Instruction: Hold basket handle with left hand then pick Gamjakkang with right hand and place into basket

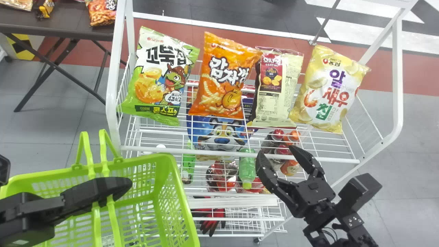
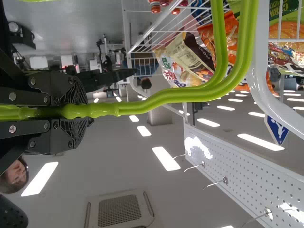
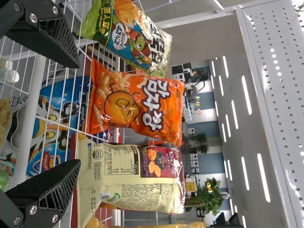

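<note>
Left hand point(image 1: 120, 186) clamps basket handles point(image 1: 104, 151); right hand point(image 1: 276, 151) gapes, empty; green bag point(image 1: 147, 92) and cream bag point(image 1: 286, 82) flank Gamjakkang point(image 1: 223, 84).

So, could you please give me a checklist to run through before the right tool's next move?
1. Left tool shut on the basket handles: ok.
2. Right tool open, nothing held: ok.
3. Gamjakkang on the rack with its front uncovered: ok.
4. Gamjakkang between the right tool's fingers: not ok, it stands beyond them.
5. Enough finger room beside the cream pack: cannot tell.
6. Unobstructed basket opening: not ok, handles cross it.
</note>
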Robot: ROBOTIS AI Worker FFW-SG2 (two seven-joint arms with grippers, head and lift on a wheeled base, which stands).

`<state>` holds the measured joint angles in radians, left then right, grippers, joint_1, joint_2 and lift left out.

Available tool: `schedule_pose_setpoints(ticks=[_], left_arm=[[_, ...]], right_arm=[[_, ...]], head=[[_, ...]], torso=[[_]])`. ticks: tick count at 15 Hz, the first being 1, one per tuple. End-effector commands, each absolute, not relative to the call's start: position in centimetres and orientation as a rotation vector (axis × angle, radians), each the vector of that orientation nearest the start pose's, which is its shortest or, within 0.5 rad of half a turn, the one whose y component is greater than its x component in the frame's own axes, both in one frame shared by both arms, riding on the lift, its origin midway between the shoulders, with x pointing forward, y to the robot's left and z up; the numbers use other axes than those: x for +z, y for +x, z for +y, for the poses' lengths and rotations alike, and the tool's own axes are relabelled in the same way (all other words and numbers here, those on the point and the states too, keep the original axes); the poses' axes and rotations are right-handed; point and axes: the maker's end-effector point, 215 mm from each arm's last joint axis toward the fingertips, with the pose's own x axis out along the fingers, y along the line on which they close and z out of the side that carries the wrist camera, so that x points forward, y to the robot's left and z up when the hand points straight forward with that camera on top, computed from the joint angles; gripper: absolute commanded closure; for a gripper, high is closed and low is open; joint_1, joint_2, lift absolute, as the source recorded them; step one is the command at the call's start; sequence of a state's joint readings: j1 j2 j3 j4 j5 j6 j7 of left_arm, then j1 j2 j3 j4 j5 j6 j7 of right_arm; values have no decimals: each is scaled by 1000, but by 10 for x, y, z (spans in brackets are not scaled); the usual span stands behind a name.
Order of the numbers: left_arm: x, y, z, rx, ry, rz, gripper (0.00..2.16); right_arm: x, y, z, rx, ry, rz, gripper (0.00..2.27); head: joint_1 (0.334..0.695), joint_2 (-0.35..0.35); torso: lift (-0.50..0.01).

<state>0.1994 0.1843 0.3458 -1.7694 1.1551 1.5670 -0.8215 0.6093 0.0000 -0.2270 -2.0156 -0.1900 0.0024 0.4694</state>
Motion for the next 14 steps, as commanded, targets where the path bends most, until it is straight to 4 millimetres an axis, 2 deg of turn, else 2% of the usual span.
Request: schedule_pose_setpoints(ticks=[1, 9, 11, 14], left_arm=[[-335, 304, 110, -1144, -1378, 851, 2142], [-335, 306, 111, -1146, -1391, 847, 2142], [-336, 306, 111, -1146, -1398, 848, 2142], [-336, 306, 110, -1149, -1408, 850, 2142]], right_arm=[[-385, 390, -254, 257, 108, 126, 100], [-385, 391, -254, 257, 109, 126, 103], [-383, 397, -254, 256, 111, 120, 100], [-376, 417, -244, 265, 128, 112, 73]], head=[[695, -236], [695, -235], [695, -235], [695, -230]], torso=[[-17], [-17], [-17], [-17]])
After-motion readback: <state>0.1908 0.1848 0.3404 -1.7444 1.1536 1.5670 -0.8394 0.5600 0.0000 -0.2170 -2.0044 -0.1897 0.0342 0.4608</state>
